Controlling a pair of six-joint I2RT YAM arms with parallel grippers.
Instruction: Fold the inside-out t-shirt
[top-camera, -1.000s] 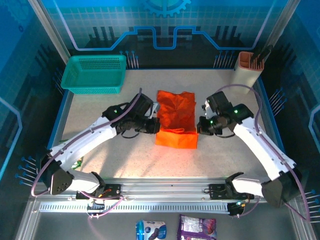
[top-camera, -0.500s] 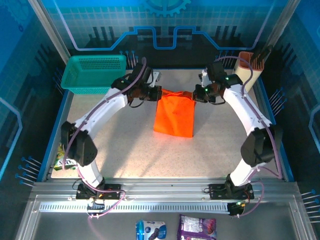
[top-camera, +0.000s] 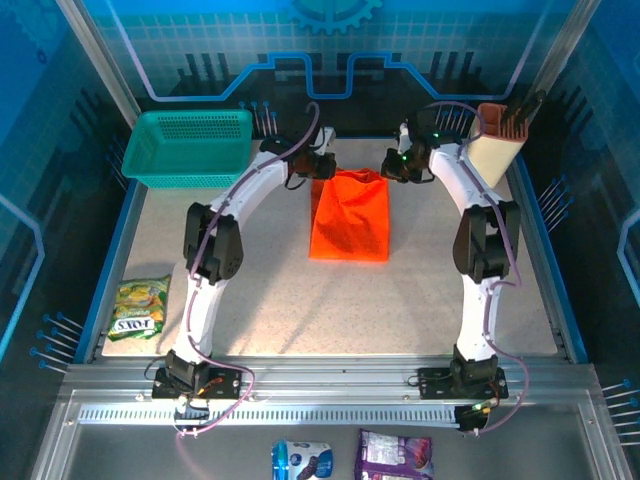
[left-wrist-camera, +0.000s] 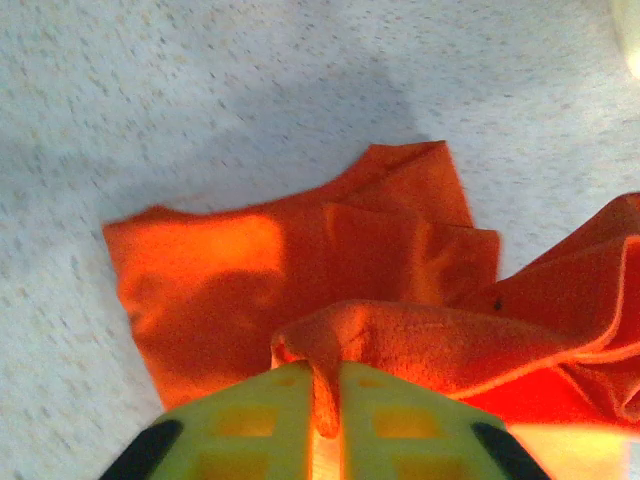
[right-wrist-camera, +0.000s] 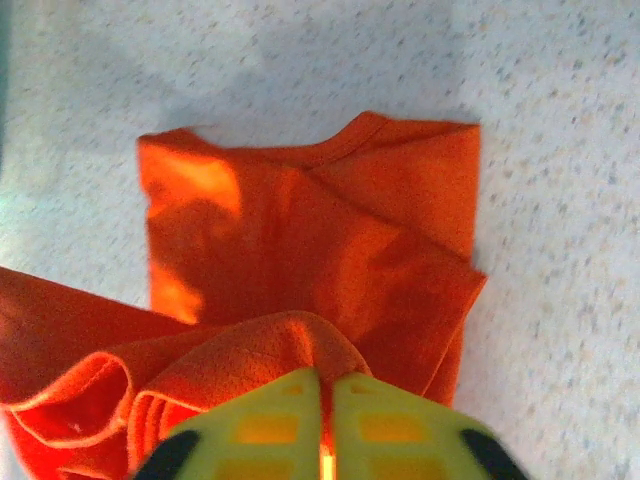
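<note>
Left gripper (left-wrist-camera: 328, 380) and right gripper (right-wrist-camera: 325, 385) each clamp a raised edge of the thin, soft orange-red t-shirt (top-camera: 350, 218); folded rectangle near the speckled table (top-camera: 250, 300) far edge; open room nearside.

The inside-out t-shirt (top-camera: 350, 220), plain bright orange-red, lies folded into a narrow oblong on the far middle of the desk (top-camera: 250, 290), its far edge lifted and bunched.
</note>
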